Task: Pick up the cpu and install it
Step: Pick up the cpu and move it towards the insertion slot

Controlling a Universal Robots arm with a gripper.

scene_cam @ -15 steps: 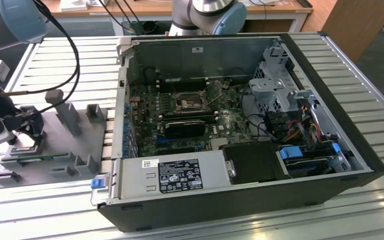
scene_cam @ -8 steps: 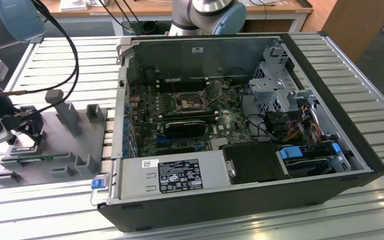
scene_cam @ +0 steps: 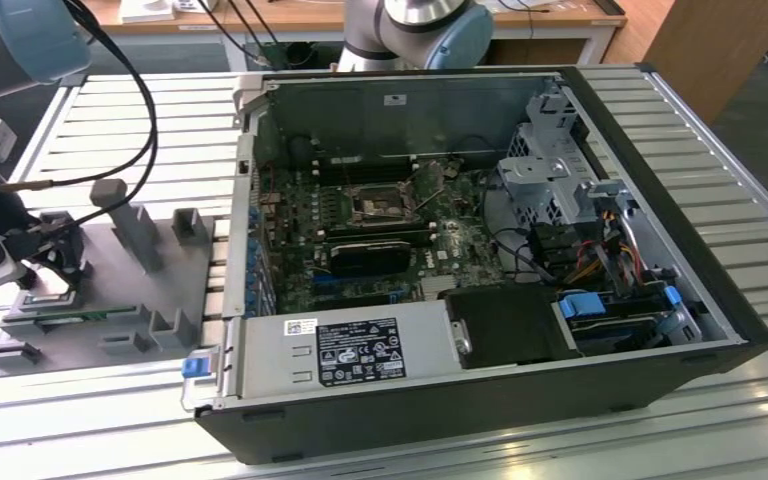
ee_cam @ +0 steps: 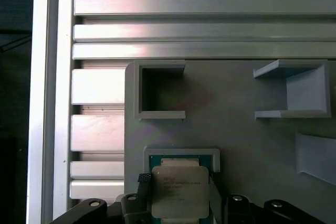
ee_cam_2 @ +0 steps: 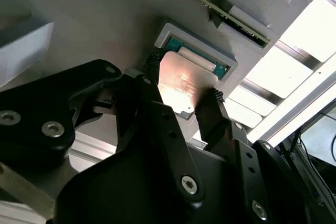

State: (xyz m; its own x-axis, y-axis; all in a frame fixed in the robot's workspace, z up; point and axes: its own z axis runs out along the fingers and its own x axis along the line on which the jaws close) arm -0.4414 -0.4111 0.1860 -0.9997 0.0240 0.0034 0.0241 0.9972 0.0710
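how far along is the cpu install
Early. The gripper is at the grey holder tray, fingers against opposite edges of the cpu, which is at its pocket. Carrying it to the motherboard in the open computer case and seating it are not yet done.

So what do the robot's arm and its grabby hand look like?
The arm is a thick grey tube with a rounded light blue cap at its joint. Thin black cables loop down beside it. The gripper is black, with two long flat fingers dotted with round silver screws.
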